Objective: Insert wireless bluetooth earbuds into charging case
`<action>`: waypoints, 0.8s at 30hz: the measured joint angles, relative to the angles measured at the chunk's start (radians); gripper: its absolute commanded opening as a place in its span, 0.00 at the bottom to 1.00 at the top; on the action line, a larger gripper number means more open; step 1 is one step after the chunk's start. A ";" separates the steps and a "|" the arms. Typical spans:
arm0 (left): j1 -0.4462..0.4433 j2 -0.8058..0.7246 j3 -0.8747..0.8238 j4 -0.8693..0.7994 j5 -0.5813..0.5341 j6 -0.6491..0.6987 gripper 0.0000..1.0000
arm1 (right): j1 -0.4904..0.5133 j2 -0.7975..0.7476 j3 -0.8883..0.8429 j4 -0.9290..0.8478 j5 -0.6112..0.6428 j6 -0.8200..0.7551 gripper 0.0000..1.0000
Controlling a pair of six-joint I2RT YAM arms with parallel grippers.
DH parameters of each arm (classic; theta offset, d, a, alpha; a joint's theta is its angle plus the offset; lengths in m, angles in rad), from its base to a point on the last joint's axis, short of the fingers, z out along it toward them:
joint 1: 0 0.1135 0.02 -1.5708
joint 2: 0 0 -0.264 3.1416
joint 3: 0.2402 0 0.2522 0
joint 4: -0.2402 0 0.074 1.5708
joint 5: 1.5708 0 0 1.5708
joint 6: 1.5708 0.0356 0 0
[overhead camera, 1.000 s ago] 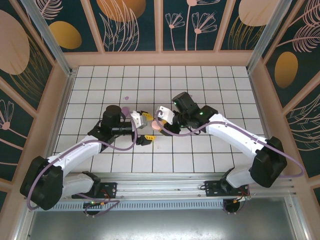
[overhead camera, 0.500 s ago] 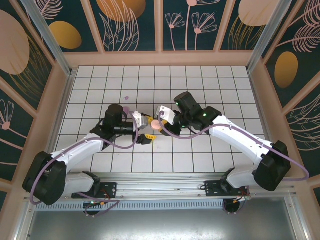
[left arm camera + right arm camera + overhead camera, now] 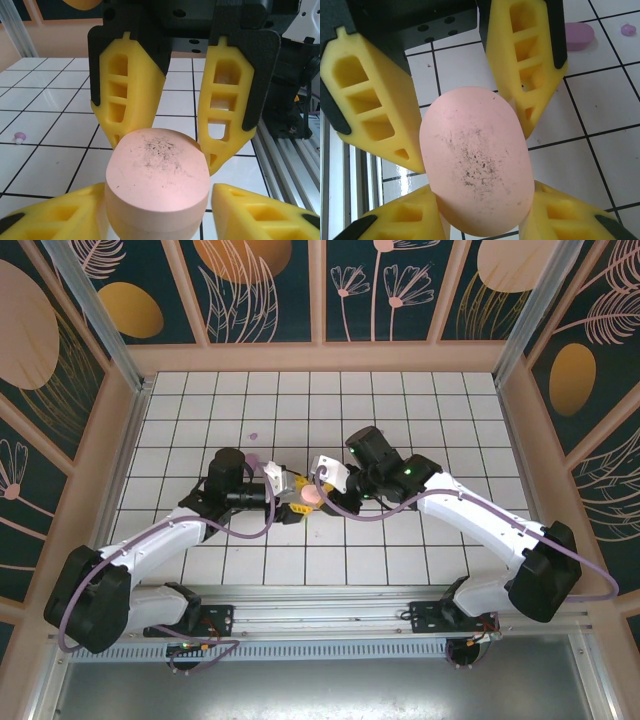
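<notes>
The pink oval charging case hangs closed above the tiles mid-table, its speckled face turned to both wrist cameras. My right gripper is shut on one end of it, both fingers pressed to its sides. My left gripper comes from the opposite side, and its yellow fingers are closing around the other end. A small pale earbud lies on the tiles to the left. A lilac earbud lies on the floor beside the purple case.
The purple case sits just behind my left wrist, with a lilac bit one tile farther back. Wooden walls ring the tiled floor. A metal rail runs along the near edge.
My left gripper has drawn its fingers in around the pink case. The right gripper has kept hold of the case, almost still.
</notes>
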 measured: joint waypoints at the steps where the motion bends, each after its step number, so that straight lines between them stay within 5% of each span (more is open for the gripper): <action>1: 0.000 0.000 0.000 0.000 -0.002 0.002 0.43 | 0.000 0.000 0.000 -0.002 -0.002 0.000 0.15; 5: 0.000 -0.004 0.000 -0.010 -0.005 0.010 0.28 | 0.001 0.000 0.000 -0.012 -0.003 0.000 0.15; 24: 0.003 -0.100 -0.010 -0.039 -0.050 0.014 0.09 | -0.012 0.004 0.038 -0.008 -0.071 0.037 0.26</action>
